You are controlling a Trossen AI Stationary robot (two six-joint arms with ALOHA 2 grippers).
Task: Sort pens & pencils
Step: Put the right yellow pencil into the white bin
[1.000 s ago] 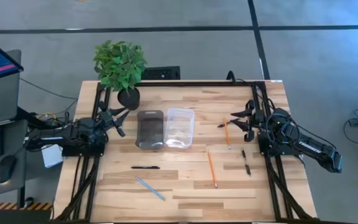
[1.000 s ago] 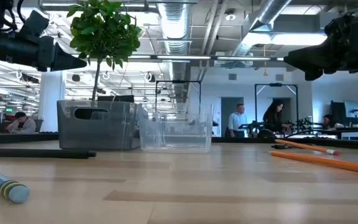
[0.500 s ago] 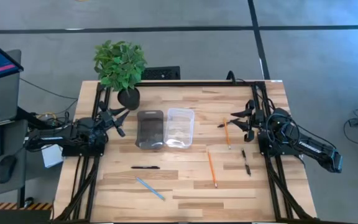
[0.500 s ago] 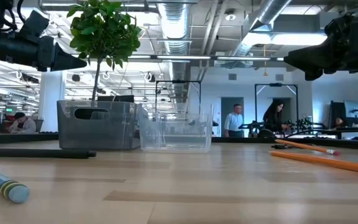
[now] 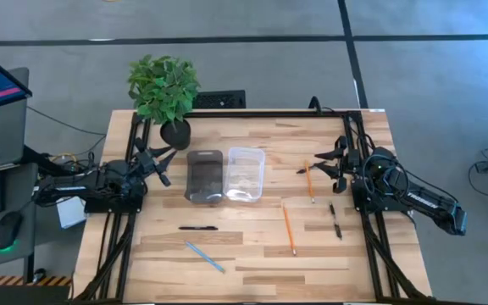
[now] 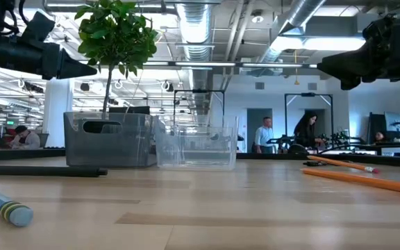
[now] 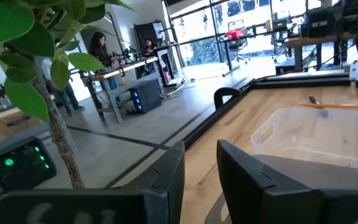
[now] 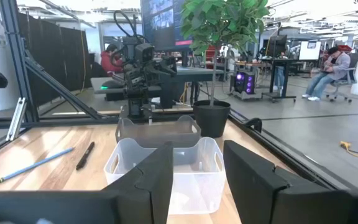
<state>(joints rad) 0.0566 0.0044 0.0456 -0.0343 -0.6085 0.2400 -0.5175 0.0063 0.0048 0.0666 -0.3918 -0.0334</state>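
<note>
Two trays: a dark grey tray (image 5: 204, 176) and a clear tray (image 5: 245, 174) sit side by side, touching, near the middle of the wooden table (image 5: 252, 254), the grey one on the left arm's side.
Pens: one black pen (image 5: 198, 228) lies in front of the grey tray, apart from it; another black pen (image 5: 335, 219) lies on the right arm's side, close to the right arm's frame rail; a third crosses under the orange pencil by the right gripper.
Orange pencils: one orange pencil (image 5: 309, 181) lies between the clear tray and the right gripper; the second orange pencil (image 5: 288, 229) lies nearer the front edge, between two of the pens.
Blue pencil: the light blue pencil (image 5: 204, 257) lies at a slant near the front edge, just in front of the left-side pen; none of the six sticks is in a tray.
Left gripper: the left gripper (image 5: 160, 164) hovers at the table's left edge beside the grey tray, fingers spread with a gap between them, holding nothing.
Right gripper: the right gripper (image 5: 326, 165) hangs at the right edge, just beside the nearer orange pencil without touching it, fingers apart and empty.
Plant: a potted plant (image 5: 164, 93) stands at the back left corner, behind the grey tray.
Background: several people (image 6: 264, 135) show at desks in the room beyond the table.
</note>
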